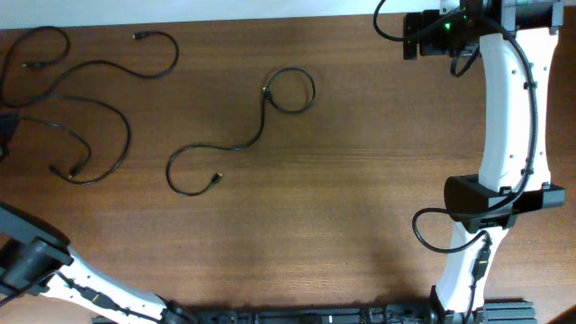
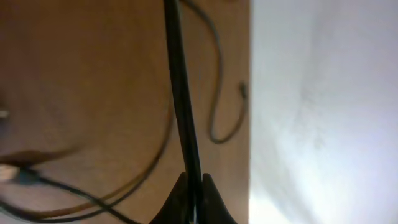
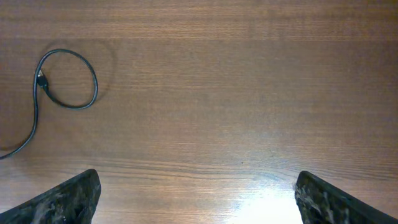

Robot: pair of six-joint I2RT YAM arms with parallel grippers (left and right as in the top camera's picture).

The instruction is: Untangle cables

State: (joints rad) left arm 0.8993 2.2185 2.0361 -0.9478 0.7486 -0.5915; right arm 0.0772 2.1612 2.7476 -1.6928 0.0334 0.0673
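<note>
Several thin black cables lie apart on the wooden table. One S-shaped cable (image 1: 261, 126) with a loop at its far end lies in the middle; its loop also shows in the right wrist view (image 3: 96, 84). Two or three more cables (image 1: 90, 65) curl in wide loops at the far left. My left gripper (image 2: 194, 186) is shut on a taut black cable (image 2: 180, 93); in the overhead view it is a dark shape at the left edge (image 1: 4, 135). My right gripper (image 3: 196, 186) is wide open and empty, hovering at the back right (image 1: 409, 36).
In the left wrist view the table edge (image 2: 250, 124) runs close to the held cable, with a pale floor beyond, and another cable with a plug end (image 2: 242, 90) lies near that edge. The white right arm (image 1: 508, 117) stretches along the right side.
</note>
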